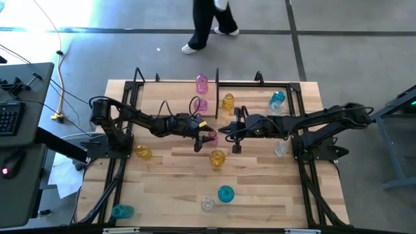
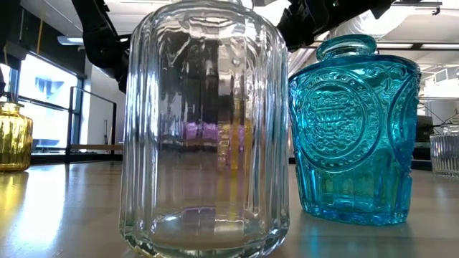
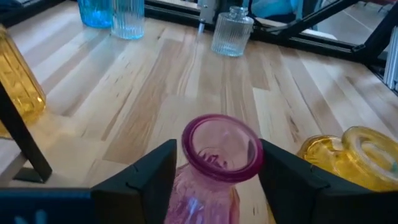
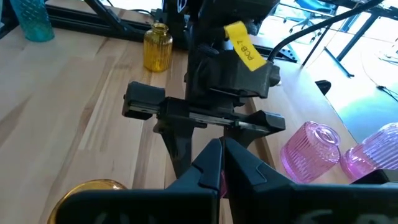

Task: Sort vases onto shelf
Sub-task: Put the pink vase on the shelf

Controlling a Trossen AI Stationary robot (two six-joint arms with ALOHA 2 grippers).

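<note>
One pink vase [image 3: 214, 168] sits between the fingers of our left pincer [image 1: 207, 136] at mid-table; the wrist view shows both fingers flanking it just below the flared rim, jaws about half open, and we can't confirm they're actually pressing the glass, so call it straddled, not gripped. Our right pincer [image 1: 227, 134] is shut, empty, just beside the left one, nose to nose with it. Remaining vases are scattered: amber ones [image 1: 217, 157] near centre and at the left side [image 1: 142, 153], teal [image 1: 225, 193] and clear [image 1: 207, 205] near the front edge, another teal at the front-left corner [image 1: 121, 211], pink, amber and teal up by the shelf [image 1: 217, 83] at the far edge of the table [image 1: 260, 188]. Handling read: small, thick pressed glass, rigid, probably light to moderate in weight, ribbed walls. Glass against hard fingers is slippery, and the bulbous body would squirt out under squeeze. We'd judge the best hold to be the narrow neck right under the lip, where the rim acts as a stop if it slides. Close gently, no crushing force; it's brittle and chips at the rim. Lift straight, keep it upright, and set it down softly on the shelf board; a knock against a metal post or a neighbouring vase is the main breakage risk.
</note>
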